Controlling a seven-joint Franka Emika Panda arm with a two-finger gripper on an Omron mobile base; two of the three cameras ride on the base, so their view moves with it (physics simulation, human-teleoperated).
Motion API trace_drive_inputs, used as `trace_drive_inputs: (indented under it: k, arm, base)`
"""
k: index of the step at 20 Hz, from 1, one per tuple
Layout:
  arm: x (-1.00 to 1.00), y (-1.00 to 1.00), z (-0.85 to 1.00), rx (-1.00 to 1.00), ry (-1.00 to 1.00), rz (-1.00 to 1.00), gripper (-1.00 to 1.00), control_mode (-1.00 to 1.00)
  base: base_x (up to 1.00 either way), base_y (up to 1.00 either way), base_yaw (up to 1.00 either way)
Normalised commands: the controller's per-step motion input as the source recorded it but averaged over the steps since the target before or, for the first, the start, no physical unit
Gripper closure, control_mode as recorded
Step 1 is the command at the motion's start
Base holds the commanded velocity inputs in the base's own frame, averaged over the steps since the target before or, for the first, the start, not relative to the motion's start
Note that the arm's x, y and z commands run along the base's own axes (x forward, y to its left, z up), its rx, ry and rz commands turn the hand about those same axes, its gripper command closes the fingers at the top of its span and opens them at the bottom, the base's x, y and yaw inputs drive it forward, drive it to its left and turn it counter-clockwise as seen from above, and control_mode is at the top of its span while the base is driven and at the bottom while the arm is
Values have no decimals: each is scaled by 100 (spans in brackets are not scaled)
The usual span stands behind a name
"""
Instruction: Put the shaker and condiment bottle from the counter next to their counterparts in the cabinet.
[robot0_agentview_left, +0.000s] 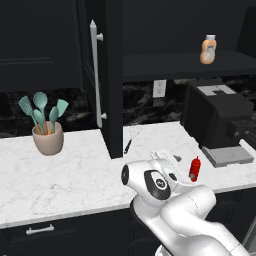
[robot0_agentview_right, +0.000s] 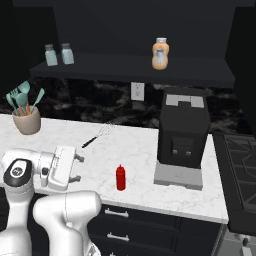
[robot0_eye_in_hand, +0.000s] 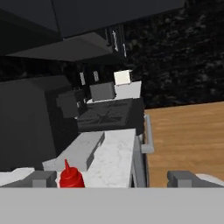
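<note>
Closest to the hand camera, the small all-red squeeze bottle with a tapered nozzle (robot0_eye_in_hand: 71, 177) stands upright on the white marble surface (robot0_agentview_right: 135, 150), near its front edge and just beside the two-finger gripper (robot0_agentview_right: 78, 168), whose fingers are spread wide and hold nothing. Judged light, smooth and slightly yielding plastic, so it could slip or tip; best taken across the straight body below the nozzle. Orange-amber bottle with a pale cap (robot0_agentview_right: 159, 53) waits on the black cabinet's dark shelf (robot0_agentview_right: 200, 70).
</note>
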Motion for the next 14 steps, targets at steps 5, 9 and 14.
trace_drive_inputs:
  k: [5, 9, 14]
  arm:
    - [7, -15, -12, -4, -1, -8, -100, -100]
    - [32, -8, -26, 0, 0, 0, -100, -100]
    - [46, -33, -28, 0, 1, 0, -100, -100]
  base:
    - [0, 0, 0]
    - [0, 0, 0]
    - [0, 0, 0]
